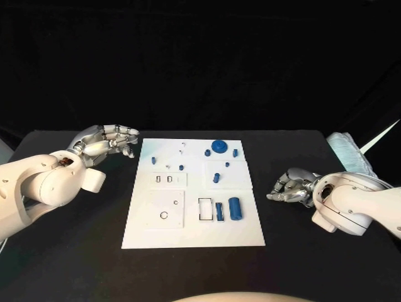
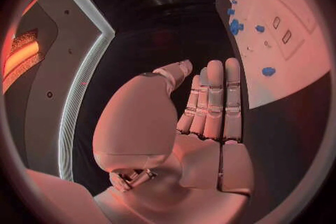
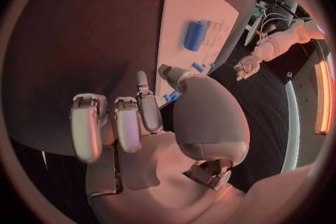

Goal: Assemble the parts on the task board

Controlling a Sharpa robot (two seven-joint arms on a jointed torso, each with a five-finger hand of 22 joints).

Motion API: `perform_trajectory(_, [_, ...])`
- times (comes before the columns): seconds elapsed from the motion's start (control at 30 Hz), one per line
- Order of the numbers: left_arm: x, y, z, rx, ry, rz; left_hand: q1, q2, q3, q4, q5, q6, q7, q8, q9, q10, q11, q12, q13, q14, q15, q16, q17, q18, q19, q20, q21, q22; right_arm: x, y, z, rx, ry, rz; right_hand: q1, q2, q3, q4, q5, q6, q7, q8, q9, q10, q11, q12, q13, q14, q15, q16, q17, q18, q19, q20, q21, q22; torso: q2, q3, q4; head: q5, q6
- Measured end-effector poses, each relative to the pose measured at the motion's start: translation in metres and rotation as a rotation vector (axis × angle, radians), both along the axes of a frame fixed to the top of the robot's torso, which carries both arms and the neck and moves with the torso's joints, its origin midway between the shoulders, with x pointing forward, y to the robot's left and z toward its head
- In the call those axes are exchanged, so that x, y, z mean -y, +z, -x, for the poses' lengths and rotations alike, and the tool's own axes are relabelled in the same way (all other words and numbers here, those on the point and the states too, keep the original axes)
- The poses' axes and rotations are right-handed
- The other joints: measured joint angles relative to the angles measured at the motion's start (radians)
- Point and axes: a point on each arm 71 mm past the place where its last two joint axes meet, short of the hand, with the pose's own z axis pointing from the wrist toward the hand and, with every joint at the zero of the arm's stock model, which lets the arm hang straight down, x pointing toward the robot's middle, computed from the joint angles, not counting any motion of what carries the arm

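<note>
Task board (image 1: 193,233) sits flat mid-counter (image 1: 73,264), long axis running near-to-far. Both hands are off it, one per side.

Left hand (image 1: 105,141): hovering over the counter just beside the board's far-left corner, fingers apart and roughly straight, released, nothing in it. The left wrist view has the fingers (image 2: 213,101) laid side by side and extended, palm bare.

Right hand (image 1: 291,187): over the counter just right of the board's right edge, about mid-length. Fingers (image 3: 126,123) partly curled but spread, nothing between them, so released too.

Parts on the board:
- round blue knob (image 1: 219,146) at the far edge, with small blue pieces (image 1: 208,152) near it
- small blue peg (image 1: 153,160) near the far-left corner
- short blue pin (image 1: 216,177) in the middle-right panel
- large blue cylinder (image 1: 235,208) and a thinner blue bar (image 1: 220,211) side by side at near right, just right of a black-outlined rectangular slot (image 1: 204,209)
- two small slots (image 1: 164,179) on the left panel, a round hole (image 1: 164,215) nearer

Pale striped cloth (image 1: 350,151) at the far right of the counter, well apart from the board.
</note>
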Motion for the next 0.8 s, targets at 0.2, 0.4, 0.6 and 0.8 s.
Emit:
perform_trajectory(0.2, [0.01,-0.009,-0.006,-0.002,0.022,0.028,0.0,0.0,0.0,0.0,0.0,0.0,0.0,0.008,-0.004,-0.013,0.002,0.0,-0.01,-0.051,0.004,-0.021,-0.015,0.0,-0.026,0.011,-0.024,-0.007,-0.005,0.014,-0.037,0.165,0.011,-0.143,0.073,-0.009,-0.018,-0.05,0.055,-0.005,0.005,0.007,0.006,-0.069,0.002,-0.052,-0.055,0.0,0.0,-0.043,0.0,0.017,0.0,0.0,-0.141,0.0,-0.022,-0.0059,0.0012,0.001,0.036])
perform_trajectory(0.4, [0.015,-0.021,-0.02,0.004,0.087,0.062,-0.004,-0.004,0.007,0.007,0.0,0.0,0.0,0.013,-0.015,-0.029,0.011,-0.046,-0.048,-0.111,0.016,-0.075,-0.051,0.0,-0.068,0.023,-0.069,-0.027,-0.018,0.02,-0.081,0.324,0.011,-0.331,0.113,0.001,-0.03,-0.075,0.039,-0.035,0.009,0.007,0.012,-0.271,0.013,-0.238,-0.289,0.002,0.005,-0.204,-0.036,0.071,-0.04,0.011,-0.465,0.0,-0.049,-0.0129,0.0033,0.004,0.072])
perform_trajectory(0.6, [0.021,-0.03,-0.038,0.027,0.159,0.096,-0.016,-0.013,0.041,0.016,0.0,-0.009,0.002,-0.003,-0.055,-0.022,0.023,-0.174,-0.142,-0.185,0.042,-0.244,-0.152,0.0,-0.125,0.053,-0.177,-0.088,-0.029,0.02,-0.117,0.448,-0.031,-0.465,0.139,0.008,-0.01,-0.094,0.028,-0.054,0.014,0.015,0.023,-0.437,0.03,-0.53,-0.604,-0.158,0.017,-0.514,-0.316,0.141,-0.206,0.02,-1.061,-0.148,-0.071,-0.018,0.0049,0.006,0.096])
perform_trajectory(0.8, [0.024,-0.033,-0.054,0.068,0.215,0.118,-0.028,-0.02,0.074,0.024,0.0,0.026,0.004,-0.064,-0.098,0.048,0.029,-0.339,-0.178,-0.211,0.063,-0.465,-0.246,0.0,-0.173,0.088,-0.337,-0.186,-0.036,0.016,-0.14,0.536,-0.1,-0.562,0.14,0.01,0.001,-0.097,0.012,-0.059,0.013,0.019,0.025,-0.441,0.026,-0.666,-0.735,-0.25,0.023,-0.712,-0.467,0.156,-0.233,0.025,-1.187,-0.253,-0.084,-0.0206,0.0051,0.015,0.113])
